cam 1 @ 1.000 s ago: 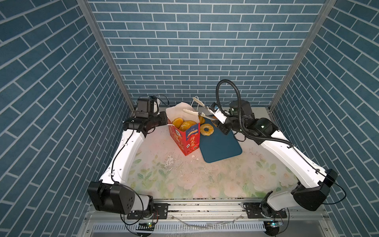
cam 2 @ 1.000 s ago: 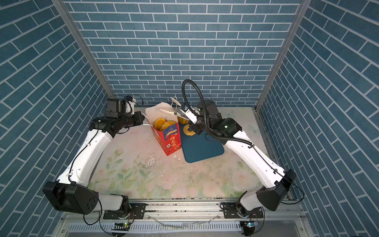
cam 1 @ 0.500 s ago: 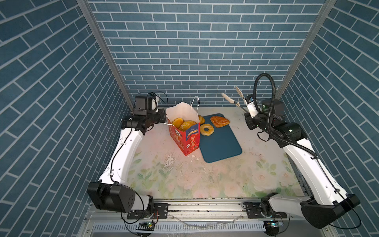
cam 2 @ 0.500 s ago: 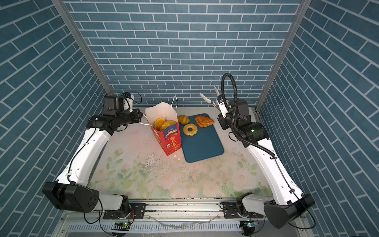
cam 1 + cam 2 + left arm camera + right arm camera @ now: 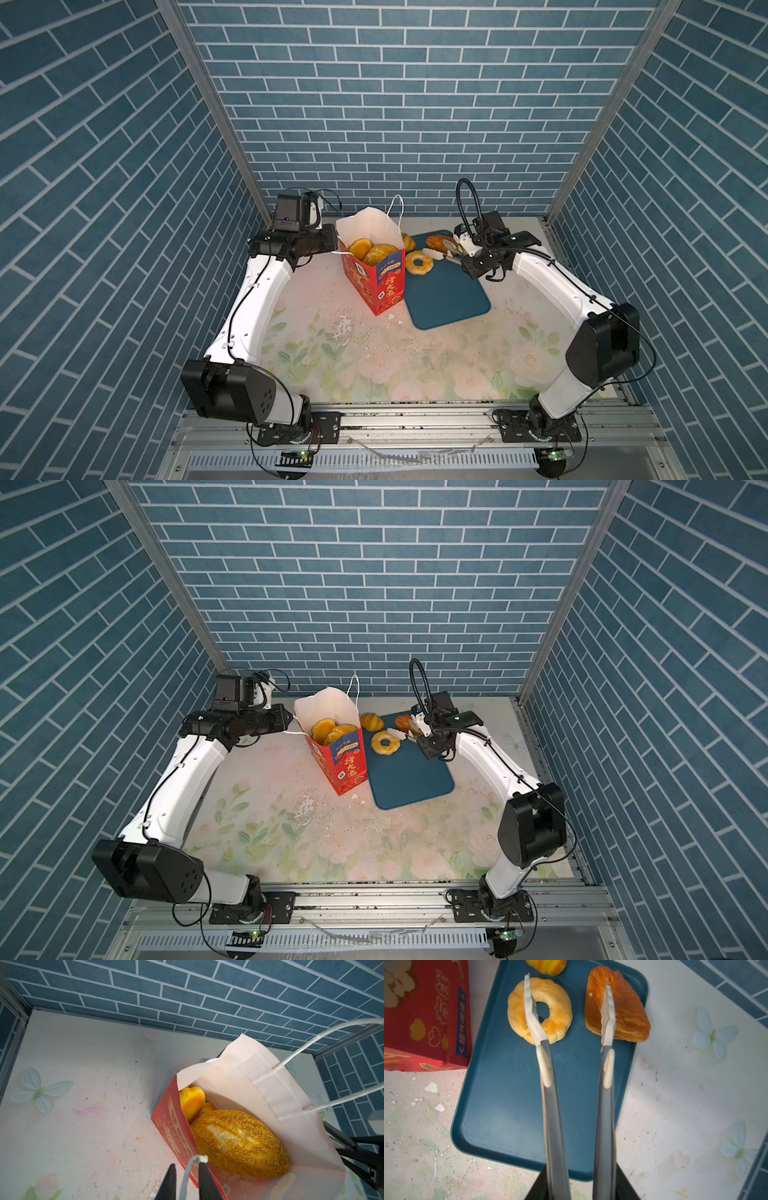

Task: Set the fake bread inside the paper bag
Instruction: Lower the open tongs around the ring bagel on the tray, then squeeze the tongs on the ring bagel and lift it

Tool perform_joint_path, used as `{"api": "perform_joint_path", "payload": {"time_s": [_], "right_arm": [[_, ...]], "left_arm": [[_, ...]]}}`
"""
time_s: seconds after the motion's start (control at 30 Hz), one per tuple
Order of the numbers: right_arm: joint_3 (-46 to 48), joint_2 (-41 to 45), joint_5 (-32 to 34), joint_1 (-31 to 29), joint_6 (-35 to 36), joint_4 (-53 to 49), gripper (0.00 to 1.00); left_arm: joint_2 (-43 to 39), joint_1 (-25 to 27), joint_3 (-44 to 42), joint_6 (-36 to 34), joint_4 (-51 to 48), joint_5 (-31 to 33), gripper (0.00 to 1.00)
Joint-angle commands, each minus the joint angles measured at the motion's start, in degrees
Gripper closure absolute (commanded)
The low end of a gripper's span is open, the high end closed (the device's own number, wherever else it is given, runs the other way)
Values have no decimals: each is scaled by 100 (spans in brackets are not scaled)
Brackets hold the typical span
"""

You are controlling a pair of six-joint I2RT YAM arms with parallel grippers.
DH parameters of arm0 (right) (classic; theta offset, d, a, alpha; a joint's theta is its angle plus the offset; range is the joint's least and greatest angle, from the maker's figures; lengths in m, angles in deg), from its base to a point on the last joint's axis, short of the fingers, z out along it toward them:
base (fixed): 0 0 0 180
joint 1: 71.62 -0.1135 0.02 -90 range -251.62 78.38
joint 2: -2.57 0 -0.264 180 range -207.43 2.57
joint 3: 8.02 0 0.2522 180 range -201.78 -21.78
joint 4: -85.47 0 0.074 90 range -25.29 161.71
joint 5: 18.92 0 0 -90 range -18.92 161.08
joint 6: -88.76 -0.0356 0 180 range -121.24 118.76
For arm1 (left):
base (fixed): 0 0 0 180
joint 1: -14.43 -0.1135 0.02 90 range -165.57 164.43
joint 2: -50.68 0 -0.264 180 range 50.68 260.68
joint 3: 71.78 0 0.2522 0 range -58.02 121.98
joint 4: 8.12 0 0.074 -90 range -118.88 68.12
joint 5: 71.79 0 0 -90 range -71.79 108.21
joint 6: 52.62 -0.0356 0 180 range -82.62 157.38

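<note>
Near the worktop's [image 5: 415, 374] back edge, left gripper [image 5: 187, 1164], jaws slightly apart around a white cord handle [image 5: 187, 1180]. Just right of it, upright red paper bag [image 5: 376, 274], white inside, holding a seeded oval loaf [image 5: 239, 1142] and a small bun [image 5: 191, 1101]. Beside the bag, teal tray [image 5: 444, 295] with a ridged bun [image 5: 408, 242], golden ring [image 5: 419, 262] and flat reddish pastry [image 5: 623, 1012] along its back edge. Over these, right gripper [image 5: 581, 1167] clamped on tongs [image 5: 554, 1115], tips spread. Glossy, probably light, squashy, slick; best pinched across the ring's band or the pastry's long sides.

Paper bag [image 5: 382, 286] just left of tray [image 5: 449, 299], loaf [image 5: 239, 1142] inside bag — ring [image 5: 560, 1012] and flat pastry [image 5: 627, 1012] on tray's far end
</note>
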Motion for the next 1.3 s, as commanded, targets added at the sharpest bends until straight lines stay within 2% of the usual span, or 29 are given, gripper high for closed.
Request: {"api": "perform_joint_path", "payload": {"time_s": [0.0, 0.27, 0.5, 0.67, 0.87, 1.27], "right_arm": [[-421, -278, -208, 1, -714, -167, 63], [-883, -879, -383, -64, -1184, -378, 66], [-1056, -1107, -254, -329, -1076, -612, 66], [-1298, -1412, 190, -355, -1180, -814, 66], [-1334, -1380, 356, -394, -1240, -822, 66], [-1618, -1731, 84, -412, -1127, -1225, 64]], "left_arm": [[-15, -14, -1, 56, -80, -116, 73], [-53, -2, -101, 109, -74, -108, 71], [-107, -2, -187, 113, -46, -57, 71], [-116, -2, -206, 117, -13, -74, 70], [-157, -2, -192, 84, -46, -33, 70], [-186, -2, -201, 88, -21, -24, 67]]}}
